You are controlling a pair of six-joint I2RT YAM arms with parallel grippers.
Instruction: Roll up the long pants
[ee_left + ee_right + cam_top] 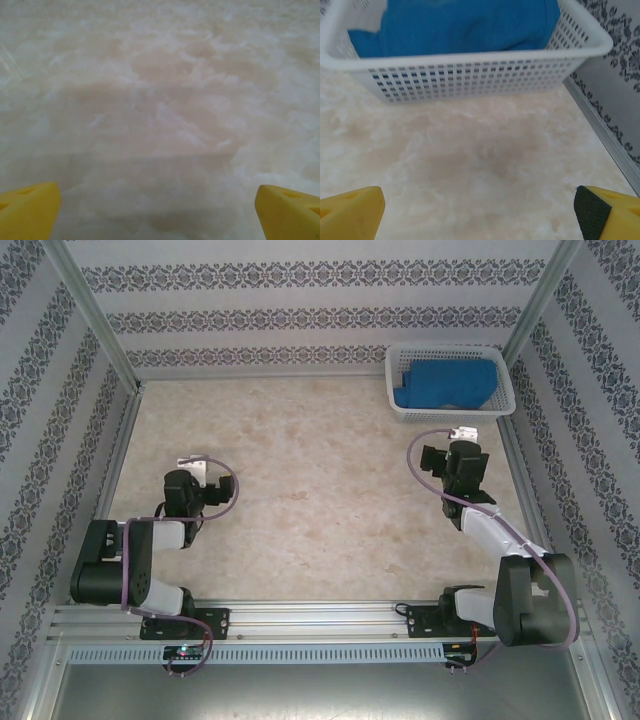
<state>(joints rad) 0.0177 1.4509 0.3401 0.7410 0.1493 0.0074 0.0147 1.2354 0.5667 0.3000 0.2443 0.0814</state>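
Observation:
The long pants [447,384] are a bundle of royal-blue fabric lying inside the white basket [450,412] at the table's back right. In the right wrist view the long pants [465,25] fill the basket [470,75] just ahead of the fingers. My right gripper [452,454] [480,212] hovers a short way in front of the basket, open, with bare table between its yellow fingertips [350,212]. My left gripper [193,472] [160,215] sits at the left side of the table, far from the pants, open and holding nothing.
The marbled beige tabletop [310,480] spreads between the arms. A metal frame rail [602,135] and patterned walls [300,310] border the table; the basket stands close to the right rail.

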